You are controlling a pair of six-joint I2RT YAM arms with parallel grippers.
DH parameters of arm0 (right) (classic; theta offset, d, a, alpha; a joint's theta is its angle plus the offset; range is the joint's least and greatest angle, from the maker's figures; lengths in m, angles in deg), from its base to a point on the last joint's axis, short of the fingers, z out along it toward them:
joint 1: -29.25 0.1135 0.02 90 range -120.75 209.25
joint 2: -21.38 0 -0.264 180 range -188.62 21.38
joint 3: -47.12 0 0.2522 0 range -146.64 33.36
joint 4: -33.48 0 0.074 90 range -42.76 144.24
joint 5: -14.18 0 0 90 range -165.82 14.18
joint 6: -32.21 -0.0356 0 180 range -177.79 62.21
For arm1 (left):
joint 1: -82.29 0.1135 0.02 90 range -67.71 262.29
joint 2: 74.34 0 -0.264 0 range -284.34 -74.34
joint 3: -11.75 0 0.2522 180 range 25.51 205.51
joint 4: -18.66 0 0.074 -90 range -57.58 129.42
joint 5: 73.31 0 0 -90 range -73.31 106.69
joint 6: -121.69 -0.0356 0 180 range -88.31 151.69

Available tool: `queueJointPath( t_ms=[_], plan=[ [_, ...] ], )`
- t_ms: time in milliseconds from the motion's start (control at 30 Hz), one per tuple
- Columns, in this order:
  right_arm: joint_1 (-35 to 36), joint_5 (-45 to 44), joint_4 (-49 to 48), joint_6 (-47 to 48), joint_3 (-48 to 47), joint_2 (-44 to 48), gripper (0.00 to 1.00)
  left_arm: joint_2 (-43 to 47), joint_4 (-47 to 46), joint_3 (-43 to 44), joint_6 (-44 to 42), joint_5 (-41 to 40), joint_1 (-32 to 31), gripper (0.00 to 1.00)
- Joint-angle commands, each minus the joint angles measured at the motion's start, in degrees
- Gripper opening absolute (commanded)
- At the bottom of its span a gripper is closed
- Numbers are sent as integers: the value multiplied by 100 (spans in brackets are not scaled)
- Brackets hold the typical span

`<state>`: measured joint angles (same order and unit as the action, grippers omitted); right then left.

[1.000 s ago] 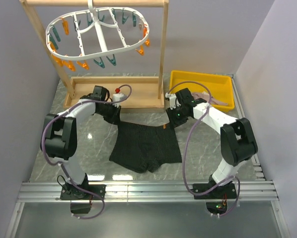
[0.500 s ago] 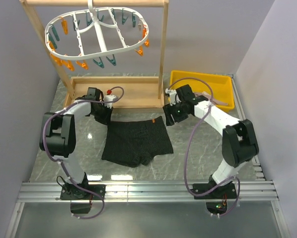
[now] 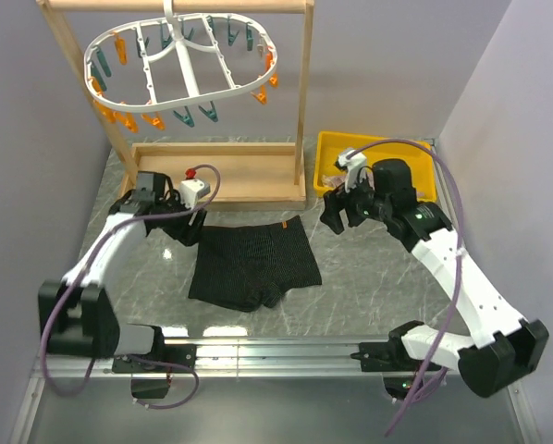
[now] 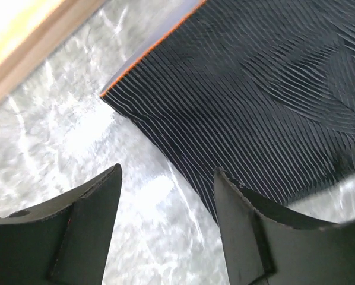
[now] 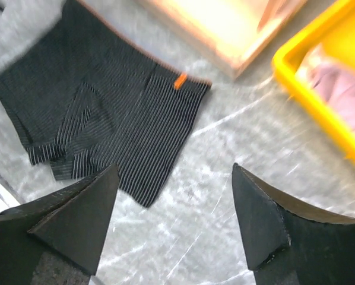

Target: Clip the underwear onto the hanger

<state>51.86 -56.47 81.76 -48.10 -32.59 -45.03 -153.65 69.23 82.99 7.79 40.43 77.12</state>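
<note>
At the near edge we count two arms, and both have just let go. The underwear, one pair, lies flat mid-table, a little left of centre, with its waistband toward the far edge and its legs toward us. It sits where it sat half a second ago. The left claw is spread and empty, low over the table just off the waistband's left corner. The right claw, also spread and empty, has lifted away toward the far right corner. We judge this a release before a fresh grasp; nothing is clipped yet. Further back, one wooden frame stands along the far edge. One hanger hangs from it, its orange and teal pegs too crowded to count. One yellow tray sits in the far right corner.
</note>
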Motion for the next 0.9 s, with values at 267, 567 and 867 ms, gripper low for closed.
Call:
queueJointPath(
  t_ms=[267, 567, 867],
  plan=[
    [-29, -283, -1816, -960, -251, 735, 97, 4149, 120, -720, 409, 1738, 25, 82],
    [480, 351, -3381, -1400, -576, 121, 97, 4222, -1974, 440, 3724, 317, 25, 84],
    [1570, -484, -3935, -1005, -1814, -1574, 93, 3255, -2301, 1662, 4640, -1468, 33, 51]
  ],
)
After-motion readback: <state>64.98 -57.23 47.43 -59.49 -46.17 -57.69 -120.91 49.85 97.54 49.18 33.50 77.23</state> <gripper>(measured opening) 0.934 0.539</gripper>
